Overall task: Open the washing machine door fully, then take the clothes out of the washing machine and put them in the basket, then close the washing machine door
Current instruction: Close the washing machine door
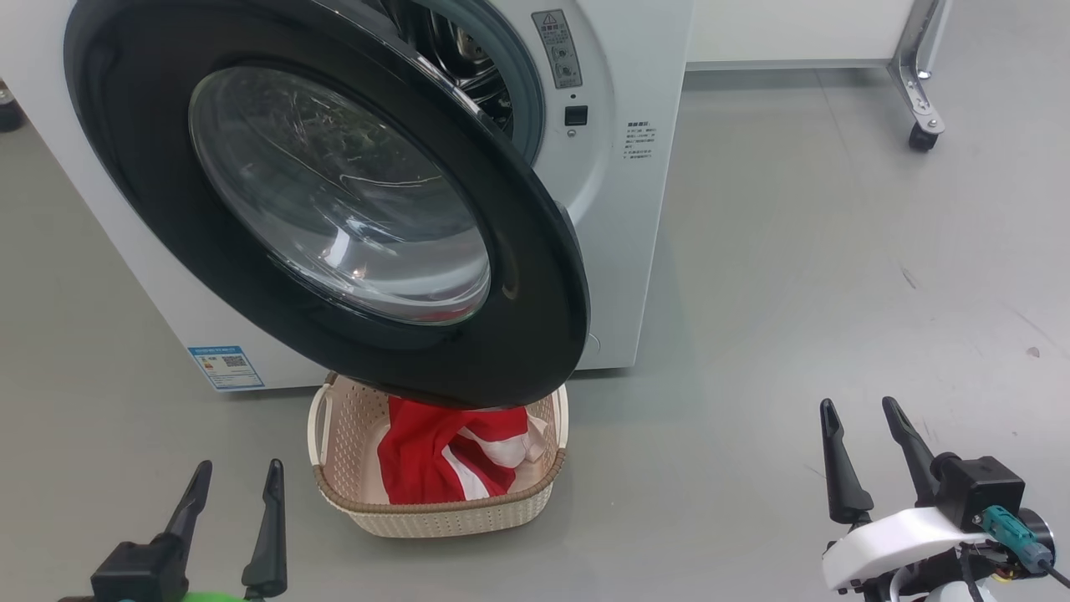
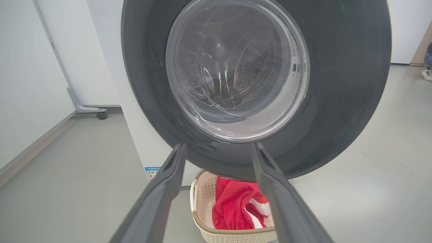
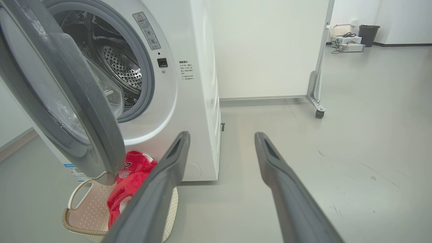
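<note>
LAUNDRY BAY: We face the washing machine (image 1: 619, 217), a white box w/ its round port partly uncovered. The washing machine door (image 1: 334, 192), a wide glossy black ring round a bulging clear glass bowl, hangs swung out over the basket (image 1: 451, 522). The basket sits on the grey floor (image 1: 794, 293), just in front of the machine's bottom front edge. The clothes (image 1: 435, 460), bright red fabric w/ white stripes, lie crumpled inside it.

The left gripper (image 1: 239, 465) and right gripper (image 1: 858, 403) hover low over the floor. Both have their long dark fingers spread wide, holding nothing, well apart from door and basket.

Head view, from above: the door's outer face, a blue label (image 1: 226, 368) near the machine's bottom corner, and most of the basket's outline. It is rounded-rectangular cream perforated plastic w/ a brown woven rim.

Left wrist view, low & head-on: we look through the glass at dimpled metal, warped by the bowl. A shoe (image 2: 427, 72) shows at the far right edge.

Right wrist view, from the side: the door is seen nearly edge-on. Behind it are the grey rubber gasket (image 3: 148, 74) and the dimpled steel drum (image 3: 121, 67). We also see black lettering on the red jersey and one white loop handle (image 3: 79, 195). A wheeled metal frame leg (image 3: 315, 98) stands beyond the machine, and a dark bin (image 3: 368, 33) at the far wall.
</note>
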Controlling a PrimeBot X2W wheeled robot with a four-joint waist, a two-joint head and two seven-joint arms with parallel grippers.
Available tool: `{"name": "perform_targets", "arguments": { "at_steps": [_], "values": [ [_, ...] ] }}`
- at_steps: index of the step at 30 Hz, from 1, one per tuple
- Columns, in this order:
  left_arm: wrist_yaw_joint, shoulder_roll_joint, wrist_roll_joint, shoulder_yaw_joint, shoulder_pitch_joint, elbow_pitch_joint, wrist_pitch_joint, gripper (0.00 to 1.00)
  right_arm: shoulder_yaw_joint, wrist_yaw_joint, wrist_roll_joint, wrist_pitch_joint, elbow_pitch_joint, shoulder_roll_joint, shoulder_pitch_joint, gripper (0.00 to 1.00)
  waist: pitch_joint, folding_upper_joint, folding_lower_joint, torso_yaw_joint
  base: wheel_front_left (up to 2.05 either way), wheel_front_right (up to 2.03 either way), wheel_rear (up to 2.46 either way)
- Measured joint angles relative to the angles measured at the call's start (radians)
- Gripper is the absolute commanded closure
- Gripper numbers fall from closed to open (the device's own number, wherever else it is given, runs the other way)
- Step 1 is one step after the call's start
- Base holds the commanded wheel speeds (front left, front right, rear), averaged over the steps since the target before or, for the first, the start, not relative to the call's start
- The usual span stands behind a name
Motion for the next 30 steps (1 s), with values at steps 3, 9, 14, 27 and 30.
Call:
{"name": "perform_targets", "arguments": {
  "at_steps": [3,9,14,27,30],
  "values": [
    [0.0,0.0,0.006,-0.003,0.0,0.0,-0.001,0.0,0.0,0.0,0.0,0.0,-0.001,0.0,0.0,0.0,0.002,0.0,0.0,0.001,0.0,0.0,0.0],
    [0.001,-0.001,0.008,-0.009,0.0,0.003,-0.001,0.0,0.0,0.0,0.0,0.0,-0.001,0.0,0.0,0.03,0.003,0.0,0.0,0.003,0.0,0.0,0.0],
    [0.002,-0.002,0.015,-0.01,0.0,0.006,-0.001,0.0,0.0,0.0,0.0,0.0,-0.001,0.0,0.0,1.0,0.002,0.0,0.0,0.004,0.0,0.0,0.0],
    [0.009,-0.005,0.018,-0.013,0.0,0.006,-0.008,0.0,0.008,0.002,0.0,0.018,0.002,-0.002,-0.001,1.0,0.005,0.0,0.0,0.009,0.0,0.0,0.0],
    [0.009,-0.007,0.018,-0.014,-0.001,0.006,-0.008,0.0,0.015,0.004,0.0,0.025,0.011,-0.003,-0.008,1.0,0.006,0.0,0.0,0.012,0.0,0.0,0.0]
  ]
}}
